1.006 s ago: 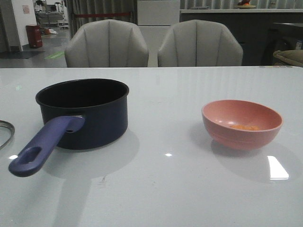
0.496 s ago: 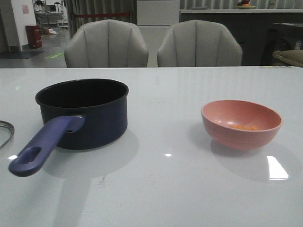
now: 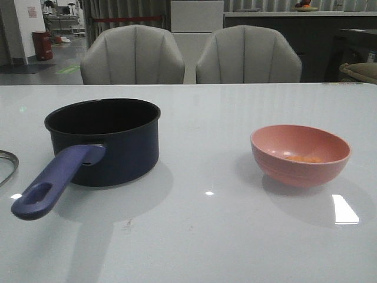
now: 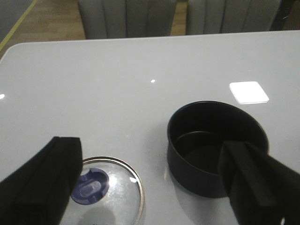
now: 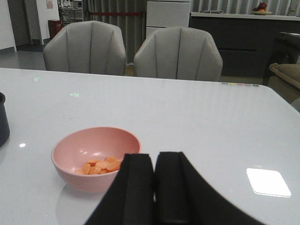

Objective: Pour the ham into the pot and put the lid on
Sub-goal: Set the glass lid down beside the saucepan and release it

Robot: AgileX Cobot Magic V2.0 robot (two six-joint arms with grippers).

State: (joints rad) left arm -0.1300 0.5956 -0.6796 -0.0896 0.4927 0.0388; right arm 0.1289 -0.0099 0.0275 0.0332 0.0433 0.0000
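Front view: the lid (image 3: 5, 165) lies at the surface's (image 3: 206, 236) left edge (only its rim shows), then the pot (image 3: 103, 141), then the bowl (image 3: 300, 154) holding ham (image 3: 303, 158). Left claw (image 4: 150, 187) spread wide; right claw (image 5: 154, 187) pressed together, empty.

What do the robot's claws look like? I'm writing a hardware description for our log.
Only the wrist views show them. The left claw has two broad, matte black fingers with flat faces and angular edges. The right claw has the same matte black, blocky fingers with squared-off tips. No cables, markings or arm links are visible in any view.
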